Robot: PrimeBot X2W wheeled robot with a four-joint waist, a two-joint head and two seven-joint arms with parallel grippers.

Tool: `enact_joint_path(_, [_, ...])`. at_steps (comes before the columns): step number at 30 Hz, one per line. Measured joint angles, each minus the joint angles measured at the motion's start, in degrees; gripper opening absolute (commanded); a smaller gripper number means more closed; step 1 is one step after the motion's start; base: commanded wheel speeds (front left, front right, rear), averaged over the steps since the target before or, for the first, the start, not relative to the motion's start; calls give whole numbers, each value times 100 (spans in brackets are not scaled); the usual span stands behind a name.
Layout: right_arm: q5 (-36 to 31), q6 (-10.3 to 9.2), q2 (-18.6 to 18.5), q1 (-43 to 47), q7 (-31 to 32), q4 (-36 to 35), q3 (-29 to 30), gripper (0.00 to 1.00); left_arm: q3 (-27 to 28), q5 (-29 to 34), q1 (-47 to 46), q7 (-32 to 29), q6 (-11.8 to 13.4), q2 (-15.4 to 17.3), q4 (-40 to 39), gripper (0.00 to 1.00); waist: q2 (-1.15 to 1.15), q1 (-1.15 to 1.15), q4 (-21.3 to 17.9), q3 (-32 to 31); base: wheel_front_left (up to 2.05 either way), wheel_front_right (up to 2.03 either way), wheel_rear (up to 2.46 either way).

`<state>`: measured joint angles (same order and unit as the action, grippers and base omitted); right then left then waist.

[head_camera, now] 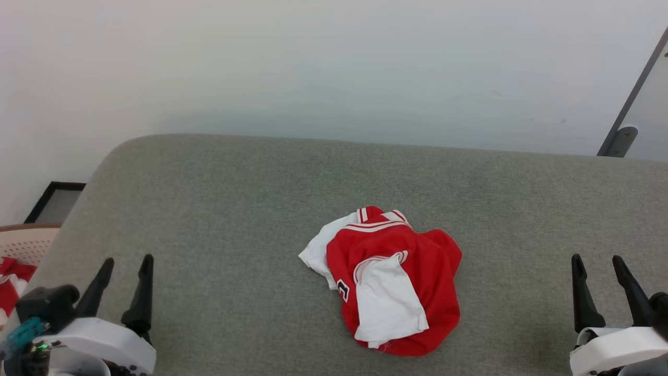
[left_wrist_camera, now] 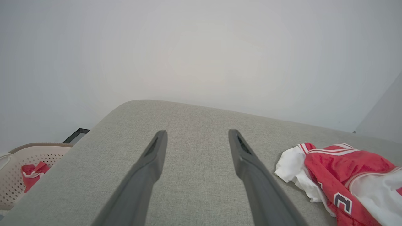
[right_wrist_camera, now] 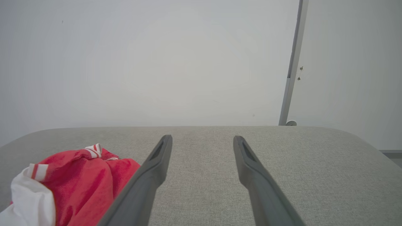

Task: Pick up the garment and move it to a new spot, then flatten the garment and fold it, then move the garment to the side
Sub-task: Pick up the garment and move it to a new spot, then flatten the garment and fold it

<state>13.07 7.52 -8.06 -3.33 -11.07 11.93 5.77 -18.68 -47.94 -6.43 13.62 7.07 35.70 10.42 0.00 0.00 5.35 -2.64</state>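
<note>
The garment (head_camera: 396,282) lies crumpled in a heap near the middle of the grey padded table (head_camera: 219,209), red with white sleeves and striped trim, part of a black numeral showing. It appears at the right in the left wrist view (left_wrist_camera: 342,175) and at the lower left in the right wrist view (right_wrist_camera: 75,185). My left gripper (head_camera: 128,263) stands open at the lower left, well apart from the heap, nothing between its fingers (left_wrist_camera: 154,160). My right gripper (head_camera: 597,261) stands open at the lower right, also empty, fingers (right_wrist_camera: 248,163) over bare cloth.
A beige perforated basket (head_camera: 26,243) sits off the table's left edge with a small red-and-white cloth bundle (left_wrist_camera: 33,174) inside. A white wall rises behind the table. A grey metal post (right_wrist_camera: 292,66) stands at the back right.
</note>
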Motion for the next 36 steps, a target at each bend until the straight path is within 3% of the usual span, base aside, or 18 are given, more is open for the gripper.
enact_joint_path(8, [35, 0, -3, 3, 111, -38, -309, 100, 29, 18, 56, -22, 99, 57, -222, 100, 0, 0, 67, 16, 0, 0, 0])
enact_joint_path(24, [503, 1, -308, -199, 1137, -123, -2315, 100, -120, 120, 86, -44, 147, 20, -253, 100, 0, 0, 587, 153, 0, 0, 0])
enact_joint_path(35, [427, 1, -378, -599, 1568, 383, -2574, 100, -267, 125, -197, -24, 0, -205, -82, 100, 0, 0, 985, 416, 0, 0, 0])
enact_joint_path(36, [413, 1, -380, -632, 1596, 434, -2609, 87, -281, 126, -220, -23, -4, -229, -62, 100, 0, 0, 1016, 439, 0, 0, 0])
